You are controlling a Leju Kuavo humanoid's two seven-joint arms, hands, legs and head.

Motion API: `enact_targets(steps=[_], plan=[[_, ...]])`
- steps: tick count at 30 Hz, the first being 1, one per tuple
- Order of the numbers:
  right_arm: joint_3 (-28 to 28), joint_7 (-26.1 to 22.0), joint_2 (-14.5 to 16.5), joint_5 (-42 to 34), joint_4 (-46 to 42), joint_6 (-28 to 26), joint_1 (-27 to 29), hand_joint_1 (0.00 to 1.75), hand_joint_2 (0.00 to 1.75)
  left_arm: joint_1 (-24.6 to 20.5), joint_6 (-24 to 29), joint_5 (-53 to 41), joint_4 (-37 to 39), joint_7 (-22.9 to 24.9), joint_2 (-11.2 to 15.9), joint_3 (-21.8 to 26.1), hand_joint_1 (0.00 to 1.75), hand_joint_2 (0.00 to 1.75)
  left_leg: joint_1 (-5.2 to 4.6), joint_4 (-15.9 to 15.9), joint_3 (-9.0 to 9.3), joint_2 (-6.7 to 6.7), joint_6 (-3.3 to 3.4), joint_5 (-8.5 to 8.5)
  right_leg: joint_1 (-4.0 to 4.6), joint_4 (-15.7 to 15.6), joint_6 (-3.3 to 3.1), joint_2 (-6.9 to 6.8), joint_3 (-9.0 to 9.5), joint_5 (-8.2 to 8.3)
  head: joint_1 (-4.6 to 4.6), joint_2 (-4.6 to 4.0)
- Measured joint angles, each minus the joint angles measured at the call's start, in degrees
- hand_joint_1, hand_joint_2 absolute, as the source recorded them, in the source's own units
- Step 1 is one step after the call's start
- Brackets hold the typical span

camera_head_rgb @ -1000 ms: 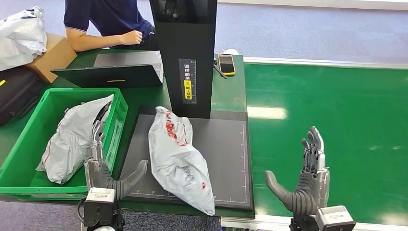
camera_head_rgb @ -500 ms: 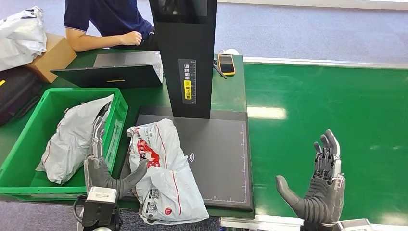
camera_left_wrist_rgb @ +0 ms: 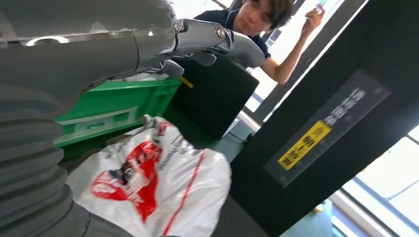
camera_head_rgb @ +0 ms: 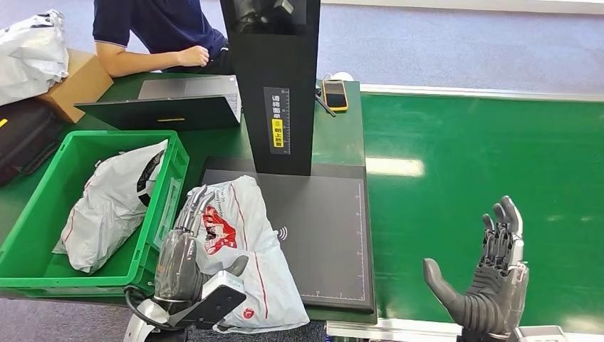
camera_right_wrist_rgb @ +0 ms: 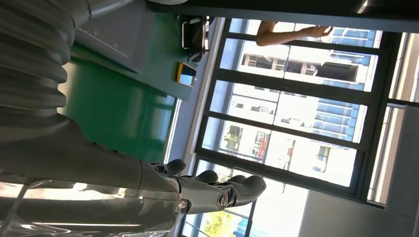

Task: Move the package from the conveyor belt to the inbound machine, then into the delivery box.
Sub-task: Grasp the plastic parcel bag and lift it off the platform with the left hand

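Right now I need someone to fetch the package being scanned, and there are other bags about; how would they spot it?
Find the tall black inbound machine mid-table. On its dark platform's near-left corner lies the package, under the left hand. Unlike the plain grey bag in the green crate, it has red print.

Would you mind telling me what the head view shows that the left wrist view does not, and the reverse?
Head view alone: the right hand open above the green conveyor belt, the orange phone, the laptop, and a grey package inside the green box. Left wrist view alone: the underside of the left hand's fingers held above the package. Both share: the red-printed package on the black scanner plate, the green box, the black column with its yellow label, and the seated person.
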Motion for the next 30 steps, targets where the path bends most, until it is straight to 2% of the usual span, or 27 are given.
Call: enact_targets(steps=[9,16,23,30], plan=[[-2.31,-1.06,0.21,-0.26,-1.97,1.22,2.88,0.00,1.75,3.76,2.40,-0.67,-0.63,4.38,10.40,-3.50,0.00,1.75,0.08,-0.02,0.00,0.01,-0.06,-0.04,0.07,0.00,-0.07,0.00,-0.01,-0.05,0.00,0.00],[-3.43,-1.13,0.22,-0.82,-3.48,2.59,4.37,0.00,1.75,4.12,0.96,-1.35,-2.52,7.13,15.93,-6.49,0.00,1.75,0.08,-0.02,0.02,0.01,-0.06,-0.04,0.06,0.00,-0.07,0.00,0.02,-0.05,0.01,0.00],[-4.33,-1.25,0.64,-1.23,-4.31,3.90,5.26,0.00,1.75,2.92,-1.99,2.46,-2.64,6.00,18.80,-7.70,0.00,1.75,0.08,-0.02,0.05,0.01,-0.06,-0.04,0.07,0.00,-0.07,0.00,0.03,-0.05,-0.01,0.00],[-4.52,-0.70,0.72,-2.08,-4.25,5.24,4.74,0.00,1.75,-0.90,-7.40,4.87,2.39,3.82,18.41,-9.46,0.00,1.75,0.08,-0.02,0.08,0.01,-0.07,-0.03,0.06,0.00,-0.07,0.01,0.09,-0.04,0.00,0.00]])
